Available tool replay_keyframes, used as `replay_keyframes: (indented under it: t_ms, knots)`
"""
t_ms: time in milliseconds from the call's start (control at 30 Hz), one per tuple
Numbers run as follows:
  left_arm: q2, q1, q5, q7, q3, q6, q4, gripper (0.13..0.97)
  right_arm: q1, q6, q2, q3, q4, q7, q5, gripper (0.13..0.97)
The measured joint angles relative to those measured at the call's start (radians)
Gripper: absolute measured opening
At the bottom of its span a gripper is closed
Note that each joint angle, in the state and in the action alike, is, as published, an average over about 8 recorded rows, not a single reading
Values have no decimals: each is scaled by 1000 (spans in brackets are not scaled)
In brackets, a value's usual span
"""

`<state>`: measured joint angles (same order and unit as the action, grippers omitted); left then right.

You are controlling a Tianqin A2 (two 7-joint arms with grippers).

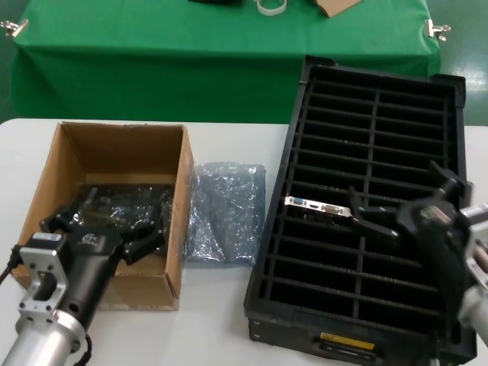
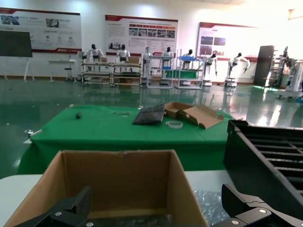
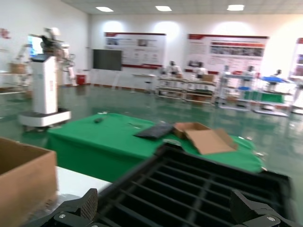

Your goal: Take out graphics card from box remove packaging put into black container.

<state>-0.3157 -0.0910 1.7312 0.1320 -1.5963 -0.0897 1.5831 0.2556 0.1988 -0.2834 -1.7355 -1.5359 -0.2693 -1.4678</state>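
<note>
The graphics card (image 1: 317, 206) stands in a slot of the black container (image 1: 450, 91), its silver bracket with blue and white ports facing up. My right gripper (image 1: 408, 202) hovers open just right of the card, over the container's slots (image 3: 189, 189), holding nothing. The empty packaging (image 1: 225, 213), a crinkly grey bag, lies on the white table between the box (image 1: 179, 229) and the container. My left gripper (image 1: 107, 225) hangs open over the near end of the box, above dark bagged cards (image 1: 130, 206). In the left wrist view the gripper (image 2: 158, 210) straddles the box wall (image 2: 184, 189).
A green-covered table (image 1: 229, 53) stands behind the white one, carrying a tape roll (image 1: 272, 6) and a cardboard piece (image 1: 335, 6). The container's near end has a yellow label (image 1: 347, 341). White table surface (image 1: 213, 320) shows in front of the bag.
</note>
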Motion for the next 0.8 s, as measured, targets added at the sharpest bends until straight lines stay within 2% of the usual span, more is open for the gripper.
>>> replay_keyframes:
  t_ms: [400, 800]
  knots:
    - [11, 67, 50, -97, -3, 66, 12, 966, -187, -145, -12, 99, -47, 197, -243, 966]
    - [13, 76, 58, -111, -3, 75, 14, 966, -214, -166, -14, 113, -54, 225, -278, 966]
